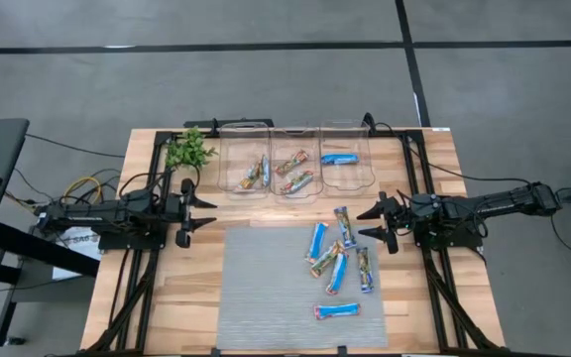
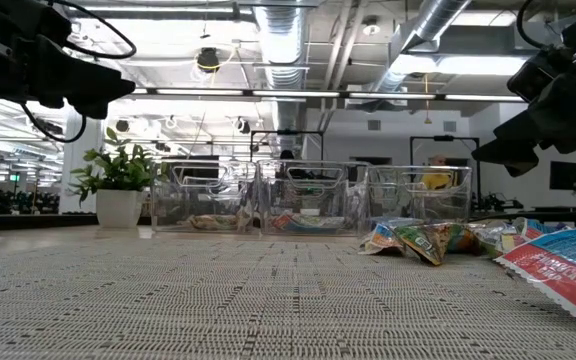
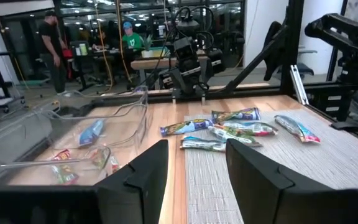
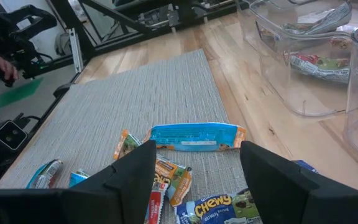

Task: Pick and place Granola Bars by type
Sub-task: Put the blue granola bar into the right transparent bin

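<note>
Several loose granola bars (image 1: 337, 260) lie flat on the grey mat, blue-and-white ones mixed with multicoloured ones (image 1: 325, 258); one blue bar (image 1: 336, 310) lies apart toward the near edge. Three clear bins (image 1: 295, 157) stand in a row behind the mat. The left and middle bins hold multicoloured bars (image 1: 296, 181), and the right bin holds a blue bar (image 1: 339, 158). My left gripper (image 1: 201, 211) hovers open left of the mat, holding nothing. My right gripper (image 1: 373, 225) hovers open just right of the pile, facing a blue bar (image 4: 194, 137).
A green plant sprig (image 1: 188, 151) stands at the far left, beside the left bin. The grey mat (image 1: 266, 297) is bare on its left half. Black frame rails (image 1: 419, 178) run along the table's sides. People stand in the room beyond the table (image 3: 126, 34).
</note>
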### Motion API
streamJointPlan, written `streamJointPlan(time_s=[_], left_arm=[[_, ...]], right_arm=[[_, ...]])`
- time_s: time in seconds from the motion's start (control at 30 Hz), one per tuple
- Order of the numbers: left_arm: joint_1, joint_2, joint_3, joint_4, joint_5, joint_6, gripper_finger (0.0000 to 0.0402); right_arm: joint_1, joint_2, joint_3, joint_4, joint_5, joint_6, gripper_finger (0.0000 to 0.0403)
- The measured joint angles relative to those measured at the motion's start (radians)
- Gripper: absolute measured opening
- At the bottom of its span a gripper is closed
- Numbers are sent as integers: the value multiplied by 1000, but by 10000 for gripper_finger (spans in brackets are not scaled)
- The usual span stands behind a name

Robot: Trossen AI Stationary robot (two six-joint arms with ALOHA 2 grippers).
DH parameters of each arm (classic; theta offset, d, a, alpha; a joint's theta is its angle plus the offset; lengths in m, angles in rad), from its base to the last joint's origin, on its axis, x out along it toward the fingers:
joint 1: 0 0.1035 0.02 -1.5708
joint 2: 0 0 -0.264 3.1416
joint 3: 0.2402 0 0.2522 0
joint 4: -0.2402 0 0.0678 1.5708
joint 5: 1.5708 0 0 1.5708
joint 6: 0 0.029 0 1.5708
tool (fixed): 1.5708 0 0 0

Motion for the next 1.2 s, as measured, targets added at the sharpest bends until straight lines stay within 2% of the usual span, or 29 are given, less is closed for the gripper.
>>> streamJointPlan(time_s=[0.93, 1.0, 1.1, 1.2], left_arm=[[0, 0, 0, 0, 1, -24, 155], [0, 0, 0, 0, 1, -25, 155], [0, 0, 0, 0, 1, -26, 155], [0, 0, 0, 0, 1, -27, 155]], right_arm=[[0, 0, 0, 0, 0, -1, 225], [-1, 0, 0, 0, 0, -71, 225], [-7, 0, 0, 0, 1, -268, 225], [-7, 0, 0, 0, 0, -319, 225]])
